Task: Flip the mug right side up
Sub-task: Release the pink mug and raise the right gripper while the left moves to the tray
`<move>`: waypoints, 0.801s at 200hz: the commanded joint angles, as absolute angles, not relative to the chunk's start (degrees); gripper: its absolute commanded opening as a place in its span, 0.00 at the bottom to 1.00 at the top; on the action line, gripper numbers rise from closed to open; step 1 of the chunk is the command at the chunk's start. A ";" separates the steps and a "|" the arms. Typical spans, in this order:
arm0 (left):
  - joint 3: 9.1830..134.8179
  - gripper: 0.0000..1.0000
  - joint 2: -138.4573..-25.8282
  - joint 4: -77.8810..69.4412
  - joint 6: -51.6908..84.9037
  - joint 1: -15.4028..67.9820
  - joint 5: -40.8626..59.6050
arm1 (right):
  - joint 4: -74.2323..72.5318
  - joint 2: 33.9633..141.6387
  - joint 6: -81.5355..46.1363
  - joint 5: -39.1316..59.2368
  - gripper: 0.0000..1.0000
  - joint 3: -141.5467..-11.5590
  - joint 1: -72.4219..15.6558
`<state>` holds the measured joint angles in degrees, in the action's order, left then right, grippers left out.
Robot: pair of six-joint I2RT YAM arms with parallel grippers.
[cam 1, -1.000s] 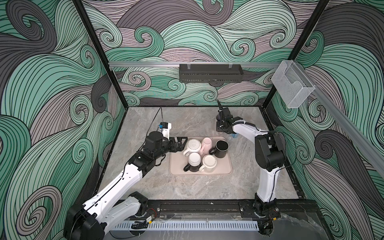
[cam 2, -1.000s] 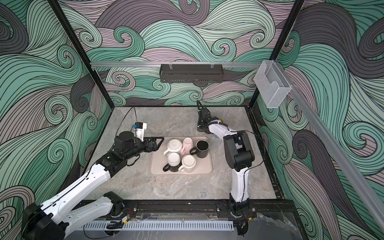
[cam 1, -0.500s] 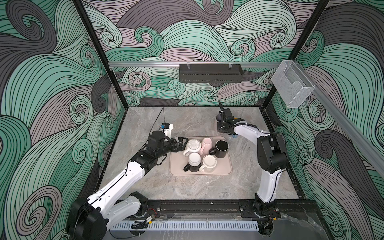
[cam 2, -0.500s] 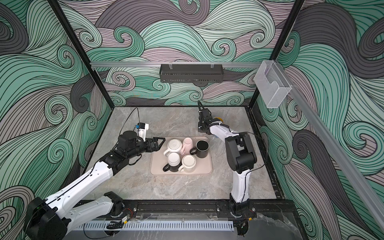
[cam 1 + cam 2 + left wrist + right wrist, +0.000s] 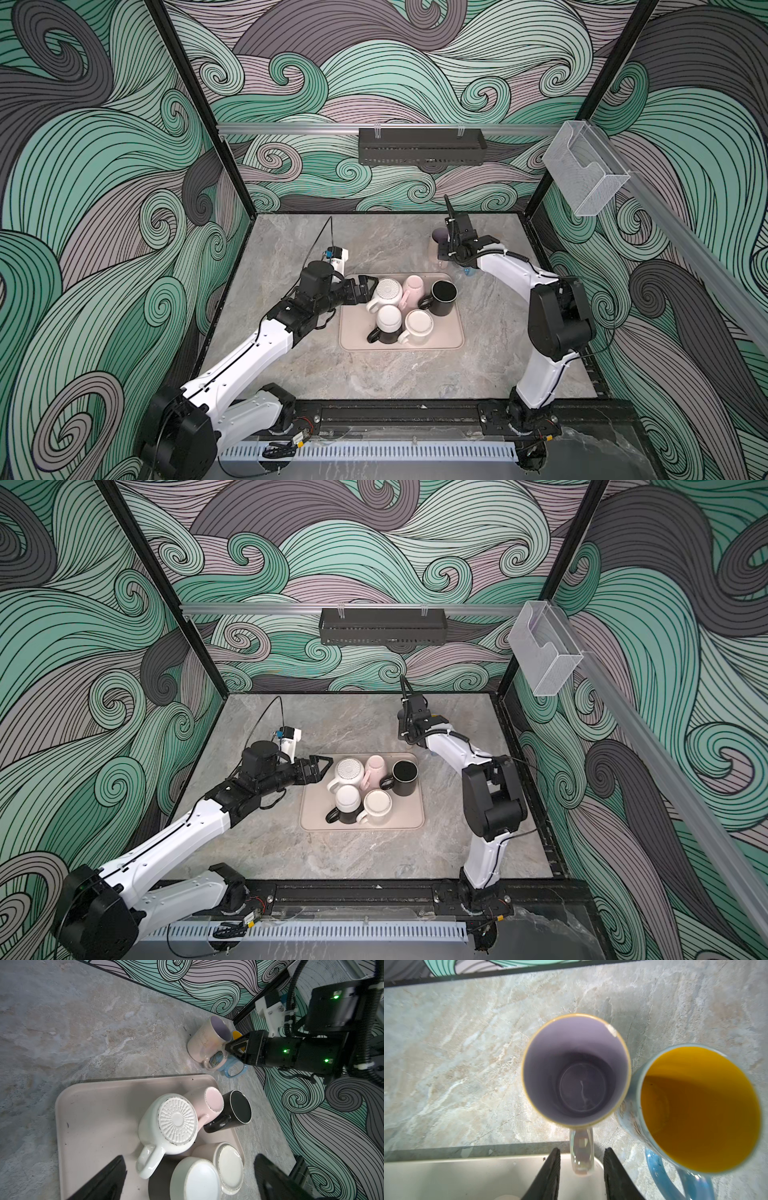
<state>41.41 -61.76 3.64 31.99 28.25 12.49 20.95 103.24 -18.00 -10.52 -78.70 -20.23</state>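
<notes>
so: lilac mug (image 5: 575, 1068) stands mouth-up on the table (image 5: 374, 374), far right, off the tray (image 5: 316, 820), just beside the blue mug (image 5: 695, 1105). my right pincer (image 5: 581, 1153) is slightly spread, jaws flanking its handle, not pinching. that one looks done. remaining: white mug (image 5: 349, 771), pink mug (image 5: 376, 766), cream mug (image 5: 377, 804) and two-tone mug (image 5: 347, 798) sit base-up, crowded on the tray; black mug (image 5: 404, 775) is upright. my left pincer (image 5: 323, 771) is spread wide beside the white mug.
</notes>
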 commanded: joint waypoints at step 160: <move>35.23 0.84 -57.40 12.98 29.68 28.80 6.30 | 27.32 77.97 -13.88 -12.40 0.39 -70.54 -36.17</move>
